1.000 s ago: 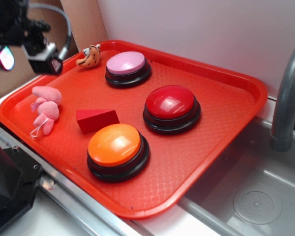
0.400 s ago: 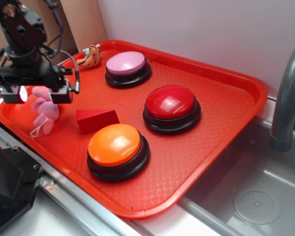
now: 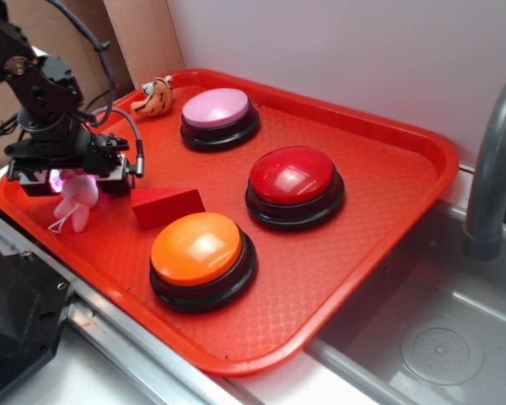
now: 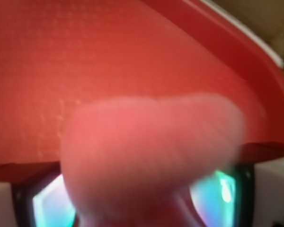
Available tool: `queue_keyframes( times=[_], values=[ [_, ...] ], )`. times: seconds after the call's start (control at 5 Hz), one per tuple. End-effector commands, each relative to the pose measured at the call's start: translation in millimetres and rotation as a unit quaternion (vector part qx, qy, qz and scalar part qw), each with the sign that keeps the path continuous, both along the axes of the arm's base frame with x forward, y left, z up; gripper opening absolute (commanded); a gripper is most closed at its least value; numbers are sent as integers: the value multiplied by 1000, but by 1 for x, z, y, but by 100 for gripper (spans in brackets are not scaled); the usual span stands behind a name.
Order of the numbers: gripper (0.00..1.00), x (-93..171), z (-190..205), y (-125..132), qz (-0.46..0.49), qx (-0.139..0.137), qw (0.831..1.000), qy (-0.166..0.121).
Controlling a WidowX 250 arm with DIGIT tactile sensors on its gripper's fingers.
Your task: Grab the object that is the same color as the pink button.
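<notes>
The small pink plush toy [image 3: 74,204] lies near the left rim of the red tray [image 3: 363,245]. My gripper [image 3: 72,181] is down over it, its fingers standing apart on either side of the toy's upper part. In the wrist view the toy [image 4: 151,146] is a blurred pink mass filling the gap between the two lit finger pads [image 4: 47,208], and the gripper [image 4: 137,208] is open around it. The pink button [image 3: 217,108] with its black base stands at the tray's back, well apart from the gripper.
A red wedge block [image 3: 164,205] lies just right of the gripper. An orange button [image 3: 196,247] and a red button [image 3: 293,175] fill the tray's middle. A tiger plush [image 3: 154,95] sits at the back corner. A sink [image 3: 438,337] and faucet [image 3: 493,169] are to the right.
The gripper has come down from above the tray's left corner onto the pink plush toy, now covering its upper half. The toy and the other objects have stayed in place.
</notes>
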State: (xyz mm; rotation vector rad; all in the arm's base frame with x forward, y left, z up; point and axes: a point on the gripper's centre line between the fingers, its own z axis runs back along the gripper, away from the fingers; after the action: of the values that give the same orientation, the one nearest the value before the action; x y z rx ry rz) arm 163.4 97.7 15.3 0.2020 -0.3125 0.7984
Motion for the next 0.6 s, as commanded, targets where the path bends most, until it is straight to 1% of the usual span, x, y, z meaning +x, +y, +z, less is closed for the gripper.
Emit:
queue_keyframes(
  times=[0.0, 0.2, 0.4],
  values=[
    [0, -3, 8, 7, -9, -1, 1000, 16],
    [0, 6, 24, 1, -47, -2, 998, 43],
    [0, 21, 54, -16, -68, -20, 992, 100]
  ],
)
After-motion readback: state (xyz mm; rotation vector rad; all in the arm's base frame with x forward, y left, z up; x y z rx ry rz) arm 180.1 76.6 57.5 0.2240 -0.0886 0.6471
